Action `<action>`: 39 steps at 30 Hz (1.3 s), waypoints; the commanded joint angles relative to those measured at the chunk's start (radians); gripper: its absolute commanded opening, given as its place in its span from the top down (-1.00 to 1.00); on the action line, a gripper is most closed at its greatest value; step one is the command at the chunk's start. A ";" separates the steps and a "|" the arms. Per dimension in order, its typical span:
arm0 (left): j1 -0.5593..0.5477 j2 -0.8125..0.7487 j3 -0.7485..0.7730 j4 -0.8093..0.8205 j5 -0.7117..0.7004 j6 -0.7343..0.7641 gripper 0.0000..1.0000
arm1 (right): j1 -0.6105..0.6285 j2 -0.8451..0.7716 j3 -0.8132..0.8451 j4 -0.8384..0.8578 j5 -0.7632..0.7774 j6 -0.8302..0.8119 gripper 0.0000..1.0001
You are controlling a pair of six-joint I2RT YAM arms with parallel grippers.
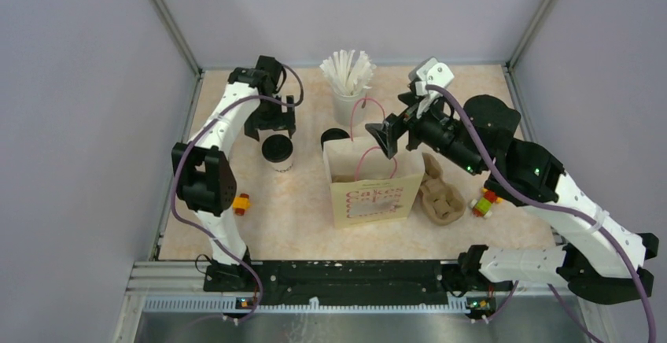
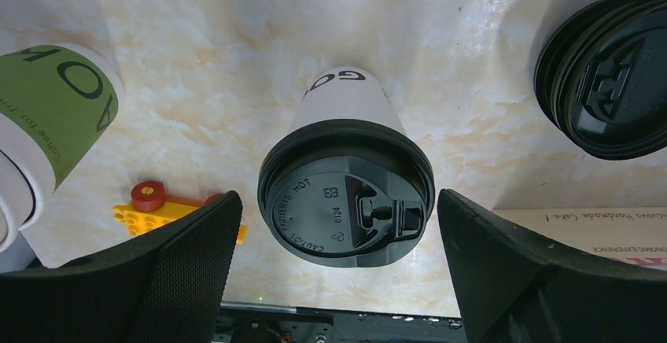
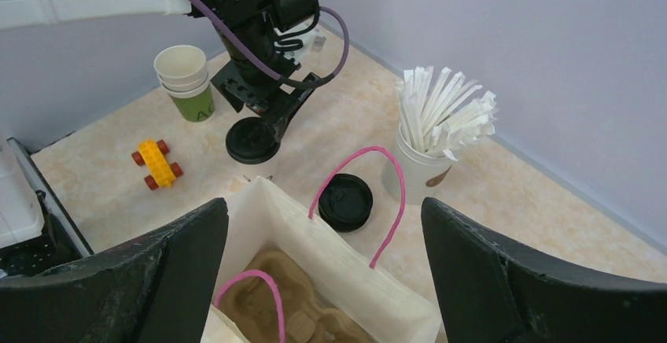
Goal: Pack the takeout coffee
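**Left gripper centred over the upright cup: approach is straight down**

**Position of the task item.** The takeout coffee (image 1: 277,150) stands upright on the table (image 1: 259,233), in its left half and about midway between the near and far edges. It is left of the paper bag (image 1: 374,197) and apart from it. Its black lid is on and faces up, so its long axis is vertical.

**Left end effector.** The left gripper (image 2: 337,201) hangs directly above the cup with its jaws spread wide. In the left wrist view the lid sits between the two fingers (image 2: 181,264) with a clear gap on each side. No contact is visible. The cup lies straight below, along the line of approach.

**Right end effector.** The right gripper (image 1: 391,137) is also spread and carries nothing. It hovers at the far right corner of the bag, well apart from the cup. The left arm is therefore the nearer one and should make the pick.

**Governing relation.** Judged from these views, the coming move is a vertical descent until the fingers bracket the cup wall below the lid rim, followed by closure.

**Nearby objects.** Keep clear of these:
- a spare lid (image 1: 336,134) lying between the cup and the bag
- a stack of lidless cups (image 2: 55,115) on the cup's other side
- a toy brick (image 1: 241,203) nearer the left edge
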 commanded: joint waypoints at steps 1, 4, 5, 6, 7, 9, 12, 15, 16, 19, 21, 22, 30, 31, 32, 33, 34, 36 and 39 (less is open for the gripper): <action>0.003 0.010 0.014 0.007 0.017 0.018 -0.97 | 0.012 -0.015 0.008 0.028 0.005 -0.044 -0.81; 0.002 0.009 -0.004 0.010 0.025 0.015 -0.98 | 0.012 -0.011 0.010 0.034 0.002 -0.061 -0.81; 0.002 0.007 -0.013 0.018 0.029 0.015 -0.97 | 0.011 -0.010 0.010 0.038 0.002 -0.065 -0.82; 0.002 0.004 -0.023 0.022 0.033 0.017 -0.95 | 0.011 -0.006 0.010 0.040 0.003 -0.070 -0.82; 0.002 0.004 -0.026 0.026 0.039 0.018 -0.93 | 0.012 -0.005 0.010 0.041 0.001 -0.074 -0.83; 0.000 0.005 -0.039 0.027 0.048 0.019 -0.86 | 0.012 -0.001 0.012 0.041 0.000 -0.083 -0.83; -0.005 0.005 -0.061 0.027 0.046 0.020 -0.82 | 0.011 0.000 0.015 0.050 -0.001 -0.085 -0.83; -0.009 -0.002 -0.073 0.030 0.034 0.026 -0.71 | 0.011 0.001 0.012 0.056 0.000 -0.087 -0.83; -0.010 -0.004 -0.073 0.027 0.032 0.029 -0.69 | 0.011 0.001 0.011 0.058 0.001 -0.087 -0.83; -0.012 -0.005 -0.067 0.012 0.024 0.036 -0.57 | 0.011 0.001 0.005 0.062 -0.003 -0.080 -0.83; -0.012 -0.007 -0.059 -0.008 0.023 0.038 -0.51 | 0.011 0.002 0.005 0.062 -0.003 -0.074 -0.83; -0.013 -0.008 -0.051 -0.027 0.021 0.036 -0.51 | 0.011 0.001 0.004 0.061 -0.003 -0.071 -0.83; -0.038 -0.115 -0.057 -0.157 0.070 -0.015 -0.46 | 0.012 0.008 -0.006 0.089 -0.010 -0.050 -0.83; -0.046 -0.129 -0.067 -0.173 0.074 -0.023 -0.46 | 0.011 0.011 -0.006 0.093 -0.014 -0.045 -0.83; -0.063 -0.145 -0.076 -0.188 0.074 -0.033 -0.46 | 0.012 0.015 -0.006 0.096 -0.018 -0.041 -0.82; -0.076 -0.160 -0.088 -0.201 0.073 -0.042 -0.46 | 0.011 0.019 -0.007 0.104 -0.019 -0.036 -0.82; -0.090 -0.178 -0.106 -0.211 0.071 -0.054 -0.46 | 0.011 0.021 -0.009 0.111 -0.016 -0.031 -0.82; -0.116 -0.219 -0.150 -0.219 0.072 -0.079 -0.47 | 0.011 0.030 -0.009 0.125 -0.001 -0.020 -0.82; -0.156 -0.285 -0.245 -0.192 0.080 -0.119 -0.47 | 0.011 0.048 0.013 0.128 0.047 0.011 -0.81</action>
